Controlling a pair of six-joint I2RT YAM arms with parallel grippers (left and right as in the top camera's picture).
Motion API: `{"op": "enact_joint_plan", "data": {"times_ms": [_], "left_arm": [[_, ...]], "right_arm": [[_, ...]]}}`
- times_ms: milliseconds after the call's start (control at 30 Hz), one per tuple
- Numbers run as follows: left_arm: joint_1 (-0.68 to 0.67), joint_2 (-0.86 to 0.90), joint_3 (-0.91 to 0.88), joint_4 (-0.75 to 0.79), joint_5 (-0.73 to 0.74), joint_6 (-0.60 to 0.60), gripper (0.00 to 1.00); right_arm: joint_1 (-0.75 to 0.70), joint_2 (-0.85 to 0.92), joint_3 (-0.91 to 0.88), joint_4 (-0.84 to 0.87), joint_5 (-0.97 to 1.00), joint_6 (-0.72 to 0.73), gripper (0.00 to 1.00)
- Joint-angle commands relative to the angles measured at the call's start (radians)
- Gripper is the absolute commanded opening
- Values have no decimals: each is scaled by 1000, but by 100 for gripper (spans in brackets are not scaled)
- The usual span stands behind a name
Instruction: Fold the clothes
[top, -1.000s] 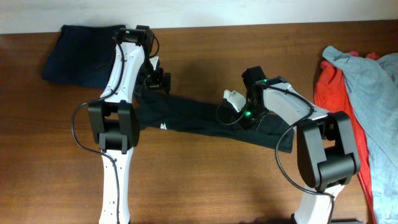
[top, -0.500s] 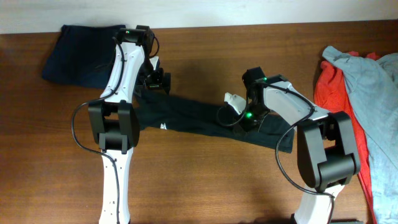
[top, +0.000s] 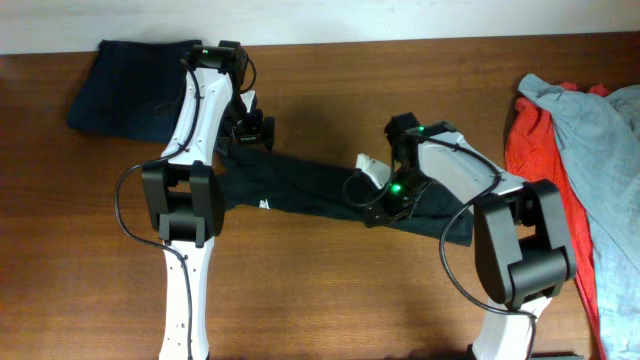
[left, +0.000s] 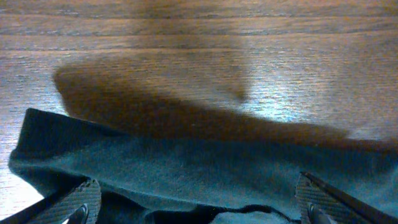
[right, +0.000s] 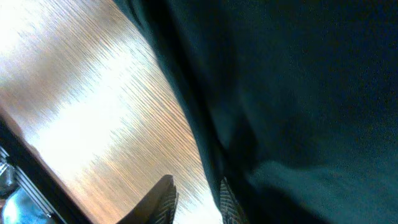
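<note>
Robot lab bench is indicated. A white-and-black left arm (top: 190, 200) and right arm (top: 520, 240) are mounted on a bare wooden table (top: 330, 300), a cable (top: 120, 195) looped loose. Pale wall (top: 400, 18) is seen at 12 o'clock. Garments (top: 590, 130) are heaped at 3 o'clock.

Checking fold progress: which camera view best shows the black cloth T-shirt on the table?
Overhead: the black cloth T-shirt lies bunched lengthwise, its small white mark visible. Both wrist views show only close patches of its dark fabric.
</note>
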Motion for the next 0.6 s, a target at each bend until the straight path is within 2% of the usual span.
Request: {"op": "enact_joint_plan", "data": {"times_ms": [0, 133, 233, 333, 433, 567], "left_arm": [[0, -15, -4, 3, -6, 5, 99], [0, -15, -4, 3, -6, 5, 99], [0, -15, -4, 3, -6, 5, 99], [0, -15, -4, 3, -6, 5, 99], [0, -15, -4, 3, -6, 5, 99], [0, -15, -4, 3, -6, 5, 99]], "right_arm": [[45, 0, -18, 10, -19, 10, 33], [55, 0, 16, 14, -19, 40, 32], [20, -3, 126, -63, -9, 67, 32], [-17, -3, 177, -99, 87, 149, 32], [-56, 0, 166, -76, 172, 174, 32], [-71, 0, 118, -17, 180, 175, 32]]}}
